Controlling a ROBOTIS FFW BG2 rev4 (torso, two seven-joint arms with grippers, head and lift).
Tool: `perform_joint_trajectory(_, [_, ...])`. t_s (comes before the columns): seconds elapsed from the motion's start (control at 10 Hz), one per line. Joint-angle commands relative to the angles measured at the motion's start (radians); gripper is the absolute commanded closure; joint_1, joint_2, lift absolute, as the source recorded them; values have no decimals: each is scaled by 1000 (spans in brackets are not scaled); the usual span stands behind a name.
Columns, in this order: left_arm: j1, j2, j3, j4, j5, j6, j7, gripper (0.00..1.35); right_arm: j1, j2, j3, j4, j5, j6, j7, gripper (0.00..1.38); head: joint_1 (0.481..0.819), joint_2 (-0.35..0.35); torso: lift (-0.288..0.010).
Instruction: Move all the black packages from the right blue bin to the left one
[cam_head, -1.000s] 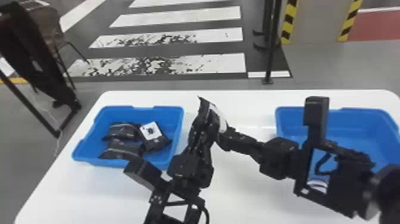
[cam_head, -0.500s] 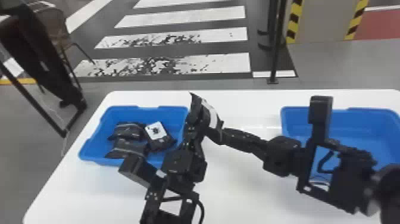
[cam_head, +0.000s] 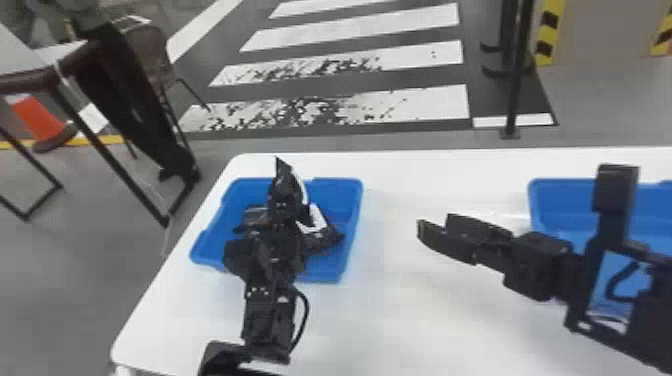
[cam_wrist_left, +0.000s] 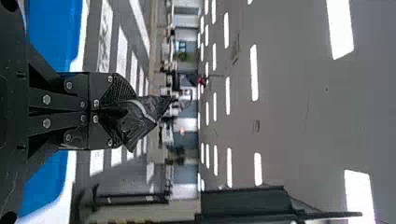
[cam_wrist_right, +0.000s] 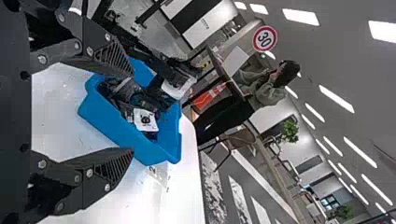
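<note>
- White, round-cornered table carries two shallow blue plastic bins, left bin and right bin.
- Above the left bin, the left gripper has its jaws clamped on a crinkled black package with a pale band.
- Below it in that bin lie more black packages; one, white-labelled, rests near the right-hand wall, and another dark one lies partly behind the gripper.
- The left arm blocks the middle of the left bin.
- Between the bins, the right gripper has its jaws parted, nothing between them; its arm crosses in front of the right bin.
- Beyond the table, grey floor bears white crosswalk stripes, with a slim black post, an orange cone and a brown chair.
</note>
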Motion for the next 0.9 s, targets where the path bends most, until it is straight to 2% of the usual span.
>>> perform_joint_trajectory(0.0, [-8,-1,54,23,-20,-2,10,849,11,-2,-23,-14,36,-35,10,140,695,350,-174])
perform_joint_trajectory(0.1, [7,-1,24,23,78,-46,-5,275,29,-2,-47,-19,64,-57,19,139,695,350,-174])
perform_joint_trajectory(0.2, [12,-3,-20,18,143,-137,-22,25,51,-2,-83,-46,140,-87,30,139,695,350,-174])
perform_joint_trajectory(0.4, [64,-1,-115,-107,173,-173,-25,182,100,7,-147,-88,275,-214,38,140,695,329,-174])
perform_joint_trajectory(0.5, [100,-1,-145,-186,171,-139,-50,186,122,20,-201,-110,377,-259,36,140,695,279,-174])
perform_joint_trajectory(0.6, [164,-1,-149,-328,127,3,-67,177,142,32,-241,-120,443,-303,36,140,683,215,-174])
perform_joint_trajectory(0.7, [203,2,-157,-404,98,97,-84,130,181,43,-271,-140,465,-313,15,140,677,186,-174])
perform_joint_trajectory(0.8, [228,2,-169,-431,106,151,-99,90,250,53,-297,-211,498,-313,-39,140,670,129,-174])
